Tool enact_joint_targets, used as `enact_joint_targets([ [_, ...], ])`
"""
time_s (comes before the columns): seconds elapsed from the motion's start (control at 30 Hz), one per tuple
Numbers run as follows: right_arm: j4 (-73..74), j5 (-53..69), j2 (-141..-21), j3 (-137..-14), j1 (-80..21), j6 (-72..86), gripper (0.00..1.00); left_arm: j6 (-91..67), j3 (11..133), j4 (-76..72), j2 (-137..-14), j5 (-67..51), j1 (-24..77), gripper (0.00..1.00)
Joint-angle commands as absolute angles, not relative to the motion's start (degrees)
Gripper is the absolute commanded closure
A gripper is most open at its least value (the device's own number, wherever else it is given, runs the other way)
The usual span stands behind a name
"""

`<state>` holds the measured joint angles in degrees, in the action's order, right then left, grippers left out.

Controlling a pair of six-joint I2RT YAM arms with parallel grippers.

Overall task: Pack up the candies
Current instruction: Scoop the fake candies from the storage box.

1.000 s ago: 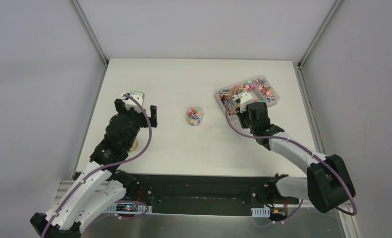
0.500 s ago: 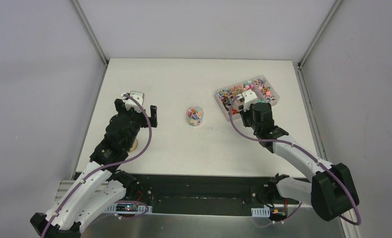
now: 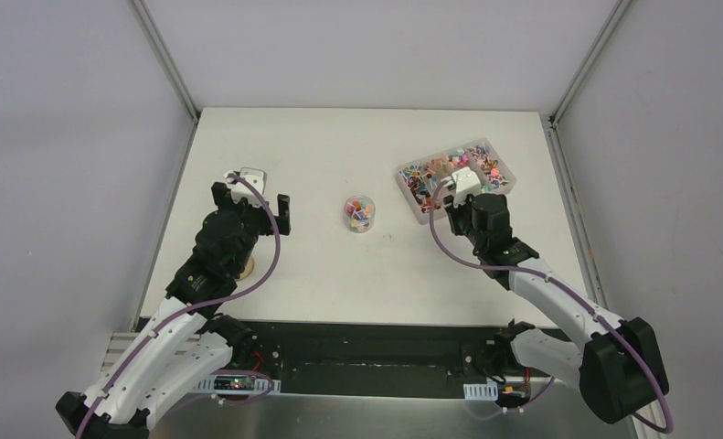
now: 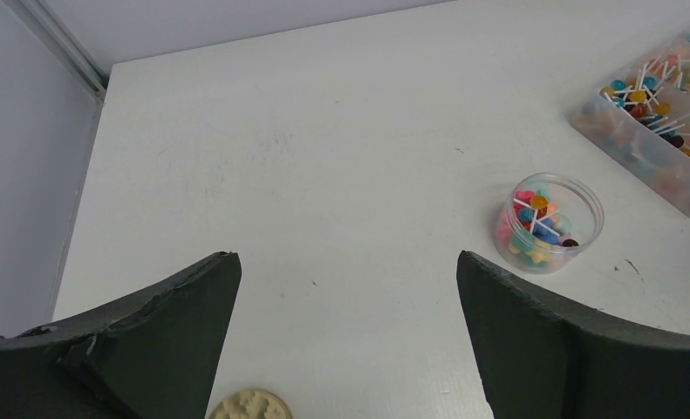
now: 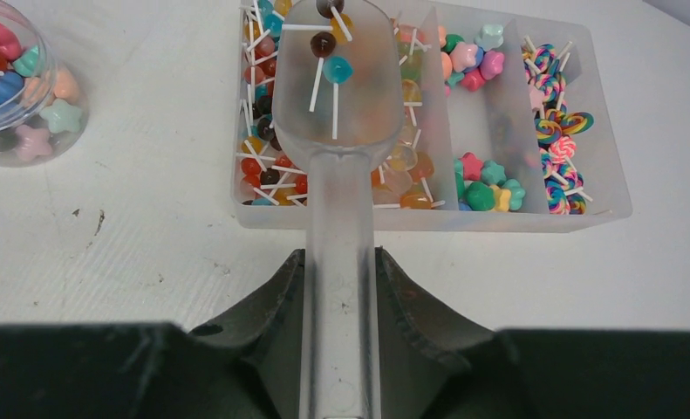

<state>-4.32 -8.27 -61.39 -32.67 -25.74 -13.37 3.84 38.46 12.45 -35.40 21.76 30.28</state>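
The candies fill a clear divided tray (image 5: 585,214) at the back right: small lollipops (image 5: 263,166), star and flower pieces (image 5: 485,188), and swirl lollipops (image 5: 555,140). More candies lie in a small clear round jar (image 4: 549,222), also seen in the right wrist view (image 5: 18,83) and at mid-table in the top view (image 3: 359,213). My right gripper (image 5: 341,257) is shut on the handle of the clear scoop (image 5: 339,131). The scoop's bowl holds a few lollipops (image 5: 328,52) above the tray's left compartment. My left gripper (image 4: 348,262) is open and empty, well left of the jar.
A round wooden lid (image 4: 249,406) lies on the table just under my left gripper, also seen in the top view (image 3: 245,267). The tray (image 3: 499,194) sits near the right wall. Grey walls close in the white table on three sides.
My right gripper has risen a little with the scoop in it. The left arm has not moved.
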Motion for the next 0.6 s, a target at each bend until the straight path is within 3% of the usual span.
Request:
enact_joint_targets([
  [0.0,-9.3,-7.5,-57.9,-32.5,-25.6,-13.5,1.0,4.3,38.1,10.5,-35.4,20.7,30.1,0.01],
  [0.57,-15.0,0.6,-53.2,-29.7,-25.7,-16.1,1.0,4.3,38.1,10.5,-34.7,21.3,30.1,0.01],
])
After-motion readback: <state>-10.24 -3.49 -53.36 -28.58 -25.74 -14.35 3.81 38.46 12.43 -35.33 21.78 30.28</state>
